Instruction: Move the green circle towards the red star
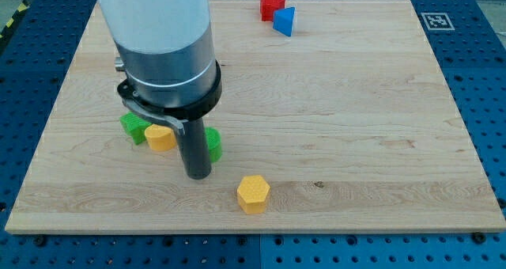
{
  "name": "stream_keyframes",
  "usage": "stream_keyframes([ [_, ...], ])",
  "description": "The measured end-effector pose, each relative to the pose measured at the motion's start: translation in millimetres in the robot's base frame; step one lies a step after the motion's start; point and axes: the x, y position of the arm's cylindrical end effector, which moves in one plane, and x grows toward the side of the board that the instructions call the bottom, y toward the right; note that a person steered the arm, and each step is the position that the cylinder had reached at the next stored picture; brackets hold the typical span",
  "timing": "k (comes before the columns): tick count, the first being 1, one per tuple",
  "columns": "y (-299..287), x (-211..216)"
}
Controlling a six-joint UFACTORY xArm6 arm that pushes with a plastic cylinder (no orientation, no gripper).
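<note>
- Nearest the camera: yellow hexagon (254,193), near edge of the wooden board (356,142), just right of my tip (198,175).
- No jaws fitted: the arm ends in a plain rod.
- Green circle (213,144): touching the rod's right side, partly hidden behind it.
- Left of the rod: yellow block (160,138), then green block (133,126), shape unclear.
- Red star (271,5): far edge, well apart, touching blue block (285,21).

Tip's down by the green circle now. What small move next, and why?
Probably a short push toward the view's upper right. My tip sits at the green circle's lower left, partly hiding it, and the red star lies far off at the view's top beside the blue block, so that direction closes the gap.
</note>
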Motion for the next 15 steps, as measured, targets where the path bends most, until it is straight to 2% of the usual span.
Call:
stream_keyframes([
  [4,20.9,-56.5],
  [12,58.1,-229.6],
  [13,59.9,-235.9],
  [14,76.8,-202.6],
  [15,108.9,-189.9],
])
